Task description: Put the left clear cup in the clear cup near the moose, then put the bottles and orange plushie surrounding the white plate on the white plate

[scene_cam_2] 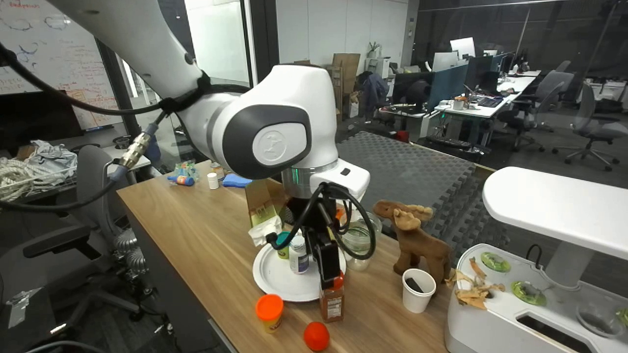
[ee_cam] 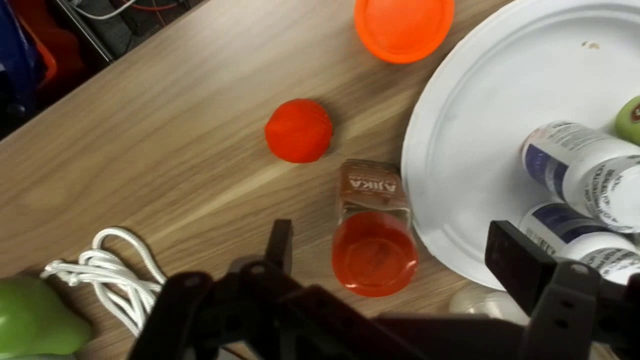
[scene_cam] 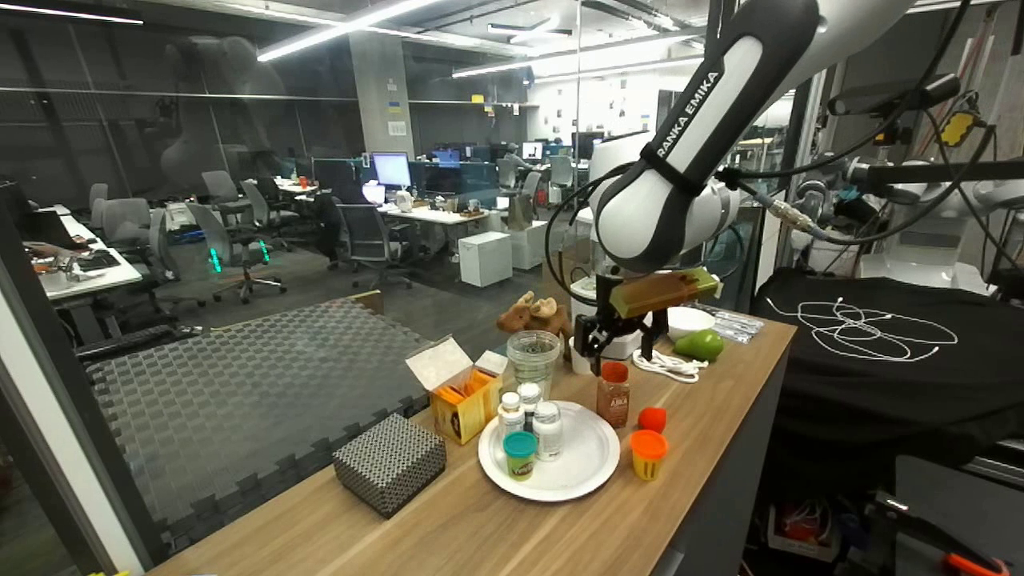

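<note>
The gripper (ee_cam: pixel 390 250) stood wide, nothing held. Its fingertips (ee_cam: pixel 280 245) straddled the red cap (ee_cam: pixel 374 255) of the AJIKA spice bottle (ee_cam: pixel 372 187) — a gap showed on each side in the wrist view. That bottle was upright on the wooden table (ee_cam: pixel 175 150), just beside the rim of the white plate (scene_cam: pixel 588 454). The orange plushie (ee_cam: pixel 298 131) and the orange-lidded Play-Doh tub (scene_cam: pixel 649 454) were on the wooden table too. On the white plate: three white-capped bottles (scene_cam: pixel 548 434) and a teal-lidded Play-Doh tub (scene_cam: pixel 520 458).

Views differed. All three white-capped bottles could be counted in an exterior view; the wrist view gave two. The plush moose (scene_cam_2: pixel 422 242) appeared in both exterior views only, near the clear cup (scene_cam: pixel 534 356) (single or nested — could not tell). A dark object (scene_cam_2: pixel 413 284) inside the paper cup (scene_cam_2: pixel 415 302) showed only in an exterior view.
</note>
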